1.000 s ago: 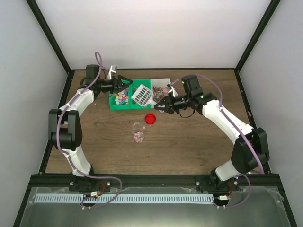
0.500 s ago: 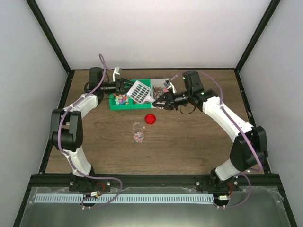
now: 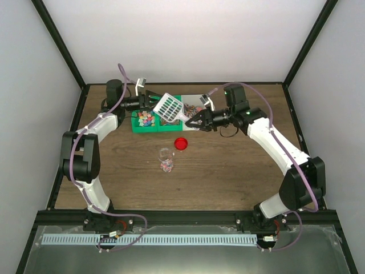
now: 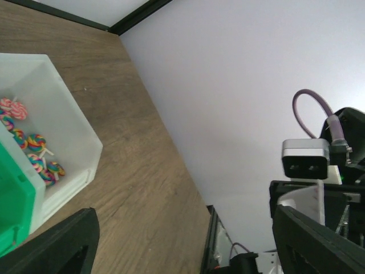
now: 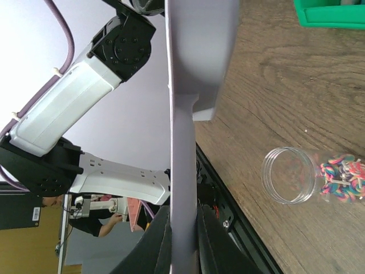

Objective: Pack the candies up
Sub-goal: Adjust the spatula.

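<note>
Many tiny round candies [image 3: 147, 119], mixed pink, yellow, blue, orange and white, lie heaped in the left compartment of the green plastic bin [image 3: 154, 130]. Single pieces can be told apart in the overhead view.

White slotted plastic scoop [image 3: 169, 108]: its head sits over the bin's right compartment, tilted. The handle runs out past the bin's right front corner. From above the head hides much of that compartment. How high it sits over the bin cannot be told.

Right gripper [image 3: 193, 121], just right of the bin: closed tight on the scoop's handle. The wrist view shows the handle pinched between both fingers.

Left gripper [image 3: 150, 100], at the bin's far left side near the candy compartment: fingers spread wide, holding nothing. Its wrist view shows the wooden table [image 4: 142, 188] between them.

White plastic tub [image 4: 68, 131]: set hard against the bin's right side, holding swirl lollipops [image 4: 37, 151].

Round red lid [image 3: 181, 143]: flat on the table in front of the bin's right front corner, apart from it.

Clear glass jar [image 3: 166, 157]: farther in front of the bin than the lid, mouth open. There are many coloured sweets [image 5: 342, 174] at its bottom, kind not clear.
</note>
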`<move>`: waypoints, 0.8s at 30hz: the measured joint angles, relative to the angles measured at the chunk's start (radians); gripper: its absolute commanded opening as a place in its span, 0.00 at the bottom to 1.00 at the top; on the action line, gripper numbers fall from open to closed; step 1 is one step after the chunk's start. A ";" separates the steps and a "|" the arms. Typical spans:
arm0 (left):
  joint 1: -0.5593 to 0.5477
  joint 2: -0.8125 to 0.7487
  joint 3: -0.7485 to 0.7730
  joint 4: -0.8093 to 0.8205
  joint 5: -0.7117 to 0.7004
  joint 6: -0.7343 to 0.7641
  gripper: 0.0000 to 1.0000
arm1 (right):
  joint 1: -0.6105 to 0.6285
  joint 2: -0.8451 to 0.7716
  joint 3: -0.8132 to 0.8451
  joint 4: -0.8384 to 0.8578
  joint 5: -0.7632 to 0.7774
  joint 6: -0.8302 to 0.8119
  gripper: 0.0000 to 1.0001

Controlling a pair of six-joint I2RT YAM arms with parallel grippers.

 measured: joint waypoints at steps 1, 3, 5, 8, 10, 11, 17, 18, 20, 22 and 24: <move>-0.003 0.000 0.000 0.007 0.003 -0.006 0.78 | -0.005 -0.004 -0.004 0.000 0.000 0.000 0.01; -0.007 0.000 0.000 0.028 0.008 -0.024 0.73 | -0.016 -0.005 -0.007 -0.005 0.000 -0.009 0.01; -0.008 0.000 0.000 0.052 0.009 -0.050 0.73 | -0.025 -0.005 -0.009 -0.012 -0.002 -0.022 0.01; -0.008 0.000 0.001 0.080 0.011 -0.084 0.73 | -0.031 -0.005 -0.012 -0.031 -0.002 -0.044 0.01; -0.008 0.000 0.004 0.095 0.017 -0.099 0.78 | -0.031 -0.005 -0.015 -0.044 0.003 -0.052 0.01; -0.010 0.000 0.005 0.105 0.023 -0.102 0.81 | -0.032 -0.005 -0.018 -0.051 0.004 -0.056 0.01; -0.030 0.000 0.005 0.127 0.047 -0.118 0.71 | -0.056 0.013 -0.013 -0.084 0.005 -0.072 0.01; -0.035 0.000 0.005 0.129 0.051 -0.117 0.65 | -0.063 0.021 -0.006 -0.090 0.005 -0.076 0.01; -0.042 0.000 0.005 0.129 0.058 -0.121 0.52 | -0.073 0.035 0.008 -0.097 0.005 -0.082 0.01; -0.049 0.000 0.004 0.132 0.063 -0.115 0.47 | -0.080 0.044 0.022 -0.101 0.005 -0.085 0.01; -0.055 0.000 0.004 0.128 0.065 -0.112 0.44 | -0.082 0.050 0.032 -0.101 0.004 -0.087 0.01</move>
